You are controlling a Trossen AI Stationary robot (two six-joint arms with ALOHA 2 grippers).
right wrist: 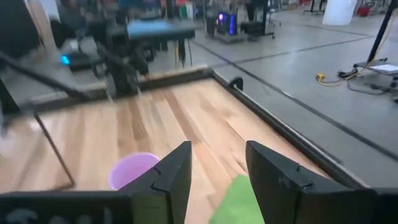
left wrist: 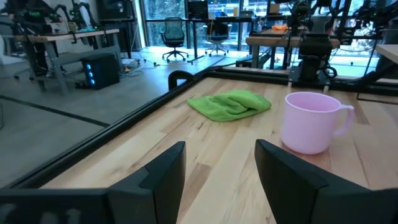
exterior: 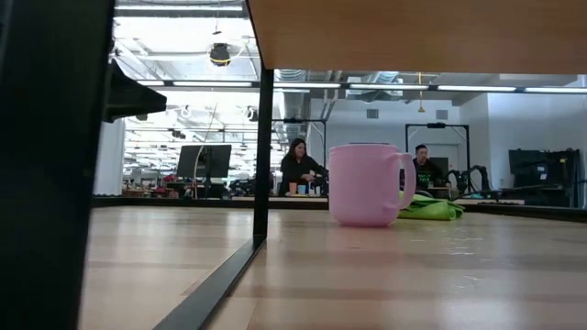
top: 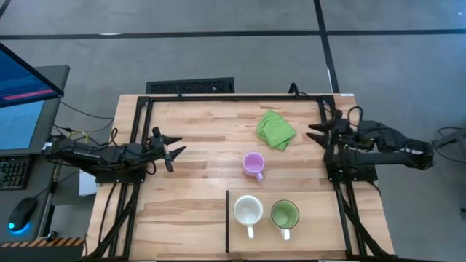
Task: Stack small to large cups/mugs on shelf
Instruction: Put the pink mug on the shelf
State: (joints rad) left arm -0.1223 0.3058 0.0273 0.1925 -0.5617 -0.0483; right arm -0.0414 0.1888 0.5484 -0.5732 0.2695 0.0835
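Two mugs (top: 248,212) on shelf (top: 313,229), purple mug (top: 253,164) outside

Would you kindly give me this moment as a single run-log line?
white mug, green mug: on shelf, side by side | purple mug: outside shelf, upright | green cloth: beyond it | left gripper: open, empty | right gripper: open, empty

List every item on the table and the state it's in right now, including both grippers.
Purple mug: upright, empty, outside the shelf area.
White mug: upright, on the shelf, unstacked.
Green mug: upright, on the shelf beside the white mug, unstacked.
Green cloth: crumpled, lying on the table's far side.
Left gripper: open, empty, at the table's left.
Right gripper: open, empty, at the table's right, near the cloth.
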